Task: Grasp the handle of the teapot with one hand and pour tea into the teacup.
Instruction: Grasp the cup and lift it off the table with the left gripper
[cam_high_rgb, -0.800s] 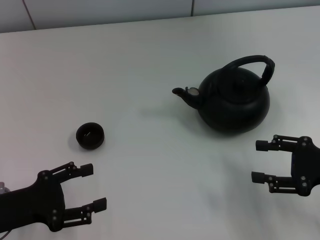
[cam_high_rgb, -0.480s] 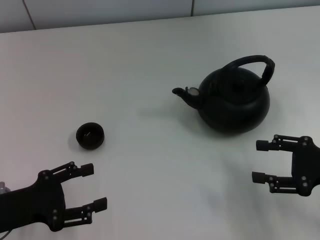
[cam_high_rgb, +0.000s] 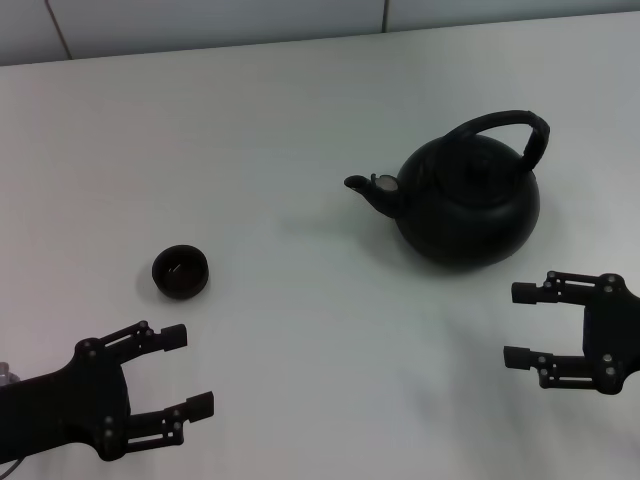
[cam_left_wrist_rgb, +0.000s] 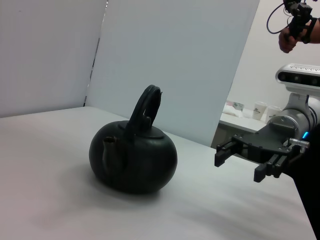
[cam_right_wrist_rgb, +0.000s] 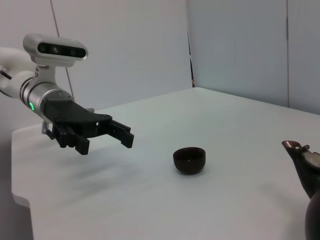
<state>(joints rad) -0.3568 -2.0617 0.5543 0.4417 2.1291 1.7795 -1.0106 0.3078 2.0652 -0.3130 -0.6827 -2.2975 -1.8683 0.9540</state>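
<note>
The matte-black teapot (cam_high_rgb: 470, 205) stands on the white table at the right, spout (cam_high_rgb: 362, 186) pointing left, and its arched handle (cam_high_rgb: 503, 124) stands upright over the lid. The small dark teacup (cam_high_rgb: 180, 271) sits apart at the left. My right gripper (cam_high_rgb: 518, 323) hovers open, nearer to me than the teapot and touching nothing. My left gripper (cam_high_rgb: 188, 370) is open in front of the teacup, also empty. The left wrist view shows the teapot (cam_left_wrist_rgb: 132, 160), its handle (cam_left_wrist_rgb: 145, 107) and the right gripper (cam_left_wrist_rgb: 240, 165). The right wrist view shows the teacup (cam_right_wrist_rgb: 189, 160), the left gripper (cam_right_wrist_rgb: 105, 142) and the spout (cam_right_wrist_rgb: 299, 156).
The white table (cam_high_rgb: 300, 120) runs back to a pale wall. Its near-left edge (cam_right_wrist_rgb: 22, 200) shows in the right wrist view. Beyond the table, the left wrist view shows a bench with paper cups (cam_left_wrist_rgb: 260, 109) and a person's hand (cam_left_wrist_rgb: 295, 30).
</note>
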